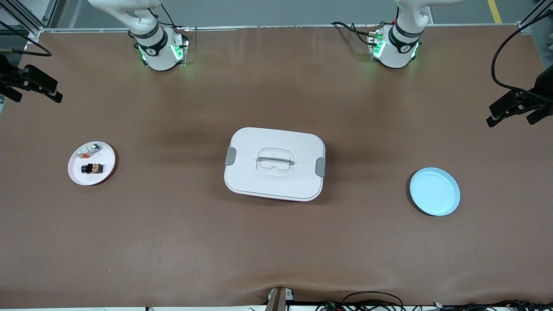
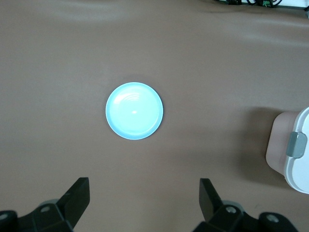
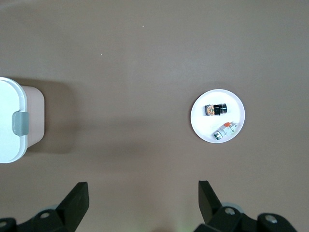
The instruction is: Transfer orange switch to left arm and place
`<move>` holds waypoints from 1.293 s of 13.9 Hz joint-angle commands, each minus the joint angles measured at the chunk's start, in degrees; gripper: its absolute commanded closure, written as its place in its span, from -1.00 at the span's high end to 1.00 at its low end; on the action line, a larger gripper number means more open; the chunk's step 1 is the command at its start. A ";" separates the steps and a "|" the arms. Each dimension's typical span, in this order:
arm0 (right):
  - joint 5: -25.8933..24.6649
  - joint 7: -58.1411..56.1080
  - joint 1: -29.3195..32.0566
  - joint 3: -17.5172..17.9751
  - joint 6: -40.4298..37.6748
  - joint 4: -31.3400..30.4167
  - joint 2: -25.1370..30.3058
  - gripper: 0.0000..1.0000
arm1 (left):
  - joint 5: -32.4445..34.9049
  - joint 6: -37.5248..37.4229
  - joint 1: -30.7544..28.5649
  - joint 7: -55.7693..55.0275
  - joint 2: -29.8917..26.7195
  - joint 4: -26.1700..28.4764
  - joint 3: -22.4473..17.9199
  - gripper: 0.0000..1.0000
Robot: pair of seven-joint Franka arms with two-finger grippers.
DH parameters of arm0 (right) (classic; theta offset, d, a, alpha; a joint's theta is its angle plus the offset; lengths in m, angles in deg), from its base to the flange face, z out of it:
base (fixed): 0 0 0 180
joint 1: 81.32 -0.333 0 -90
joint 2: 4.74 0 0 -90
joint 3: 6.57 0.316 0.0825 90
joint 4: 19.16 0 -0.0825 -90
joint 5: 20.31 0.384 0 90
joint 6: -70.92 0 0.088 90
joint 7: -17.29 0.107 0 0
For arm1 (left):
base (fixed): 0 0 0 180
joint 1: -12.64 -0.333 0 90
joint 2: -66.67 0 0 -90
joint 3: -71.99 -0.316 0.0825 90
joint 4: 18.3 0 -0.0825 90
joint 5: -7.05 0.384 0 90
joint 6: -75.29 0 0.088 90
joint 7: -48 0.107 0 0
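The orange switch (image 1: pixel 93 168) lies on its side on a small white plate (image 1: pixel 108 164) toward the right arm's end of the table; it also shows in the right wrist view (image 3: pixel 216 110). The white box (image 1: pixel 274 163) with grey clips stands mid-table, and its edge shows in both wrist views (image 2: pixel 294 150) (image 3: pixel 12 121). My left gripper (image 2: pixel 144 187) is open and empty, high over the bare table by the blue plate (image 2: pixel 134 110). My right gripper (image 3: pixel 143 186) is open and empty, high over the bare table between the box and the white plate (image 3: pixel 203 126). Both grippers show in the front view.
A small white part with red and green bits (image 1: pixel 88 150) shares the white plate. The empty light-blue plate (image 1: pixel 434 191) lies toward the left arm's end. My black grippers hang over both table ends.
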 commanded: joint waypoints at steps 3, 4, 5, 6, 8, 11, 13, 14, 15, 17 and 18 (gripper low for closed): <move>-1.61 1.11 -0.87 -0.17 0.69 -1.32 1.40 1.00 | 0.06 -0.39 0.16 0.31 -0.21 -0.48 0.01 1.00; -1.61 1.11 -0.96 -0.08 0.60 -1.32 1.40 1.00 | 0.06 -0.39 0.16 0.31 -0.21 -0.40 0.01 1.00; -1.61 1.11 -0.87 -0.17 0.52 -1.41 1.40 1.00 | 0.06 -0.39 0.07 0.31 -0.21 -0.39 0.01 1.00; -1.61 1.11 -0.87 -0.17 0.51 -1.41 1.40 1.00 | 0.06 -0.39 0.07 0.40 -0.21 -0.39 0.01 1.00; -1.61 1.11 -0.87 -0.17 0.51 -1.41 1.40 1.00 | 0.15 -0.39 0.16 0.75 -0.21 -0.48 0.01 1.00; -1.61 1.11 -0.69 -0.26 0.51 -1.41 1.40 1.00 | 0.32 -0.39 -0.10 2.24 -0.12 -0.74 0.01 1.00; -1.61 1.11 -0.52 -0.34 0.69 -1.32 1.14 1.00 | -0.03 -0.30 -0.10 2.07 -0.21 -0.83 0.01 1.00; -1.61 1.11 -0.52 -0.35 1.21 -1.24 0.96 1.00 | -0.03 -0.30 0.07 2.07 -0.21 -0.83 0.01 1.00; -1.61 1.11 -0.52 -0.35 2.26 -1.32 0.96 1.00 | -0.03 -0.39 0.07 1.98 -0.21 -0.83 -0.08 1.00; -1.52 1.29 -0.52 -0.34 4.11 -1.15 0.61 1.00 | -0.03 -0.30 -0.10 1.98 -0.21 -0.92 0.01 1.00; -1.52 1.72 -0.52 -0.35 3.68 -0.97 0.35 1.00 | -0.03 -0.30 -0.10 2.07 -0.21 -0.92 -0.08 1.00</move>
